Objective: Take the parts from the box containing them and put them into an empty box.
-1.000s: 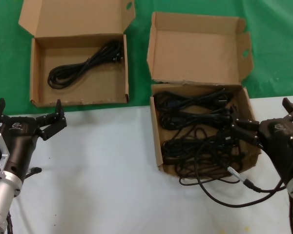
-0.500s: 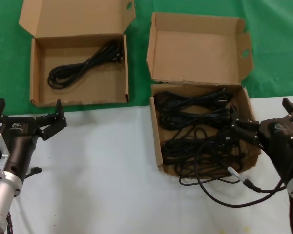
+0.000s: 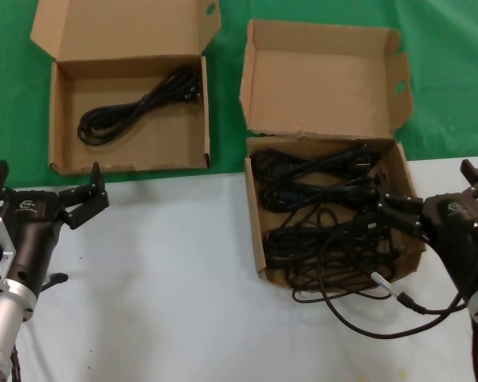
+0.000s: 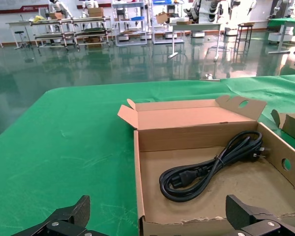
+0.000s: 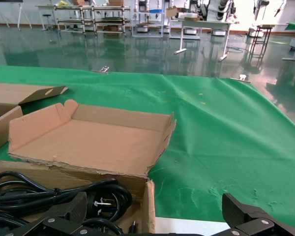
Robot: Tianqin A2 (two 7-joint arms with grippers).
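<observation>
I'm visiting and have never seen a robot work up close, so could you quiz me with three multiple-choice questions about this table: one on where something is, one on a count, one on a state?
1. Where is the right gripper?
A. At the near right edge of the full box
B. Over the wide box
C. On the green cloth

2. How many cables lie in the wide box?
A. None
B. One
C. Four

3. How are the left gripper's fingers?
A. Shut on a cable
B. Spread open, holding nothing
C. Hidden

Answers: 1 A, its fingers reach into the full box among the cables. 2 B, a single coiled cable lies there. 3 B, both fingers stand apart over the white table.
</observation>
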